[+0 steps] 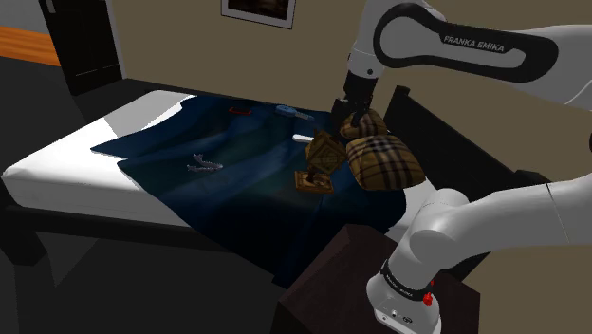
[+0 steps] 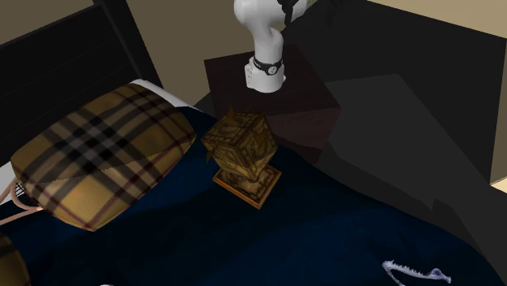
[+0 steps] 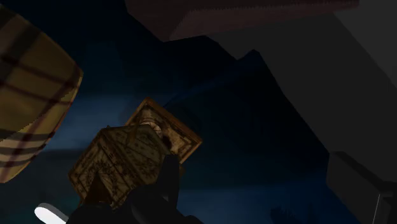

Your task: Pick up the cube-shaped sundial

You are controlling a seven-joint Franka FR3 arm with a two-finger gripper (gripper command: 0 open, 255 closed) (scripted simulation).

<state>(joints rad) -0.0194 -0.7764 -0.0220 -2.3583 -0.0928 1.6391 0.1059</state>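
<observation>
The cube-shaped sundial is a brown, carved cube tilted on a flat square base. It stands on the dark blue blanket close to a tan plaid pillow. The second exterior view has the sundial free on the bed beside the pillow. My gripper hangs above the pillow and sundial. In the wrist view the gripper is open with nothing in it, and the sundial lies below, just outside one finger.
A small grey jaw-shaped object lies mid-bed, also seen on the blanket. A white piece and a blue one lie farther back. The dark stand box sits at the bedside by the grey floor.
</observation>
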